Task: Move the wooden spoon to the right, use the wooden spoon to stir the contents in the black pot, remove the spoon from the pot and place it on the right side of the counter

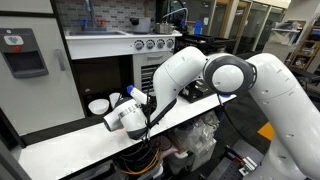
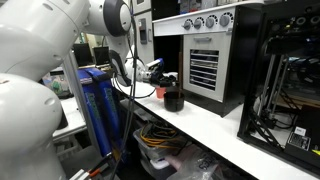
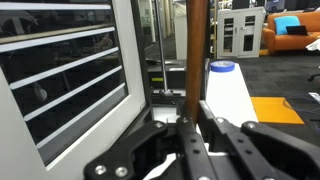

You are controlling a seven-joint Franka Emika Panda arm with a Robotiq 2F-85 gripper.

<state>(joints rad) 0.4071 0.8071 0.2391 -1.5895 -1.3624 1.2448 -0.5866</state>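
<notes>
The gripper (image 3: 193,135), fingers pinched shut on the wooden spoon (image 3: 197,50), is hovering near the black pot (image 2: 174,100), likely needing slow, upright stirring.

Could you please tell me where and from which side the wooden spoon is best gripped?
Its slender straight handle, probably: the wooden spoon stands upright in the wrist view, so the fingers should come in from the side and pinch across the shaft, as the gripper does now, shut on it.
</notes>
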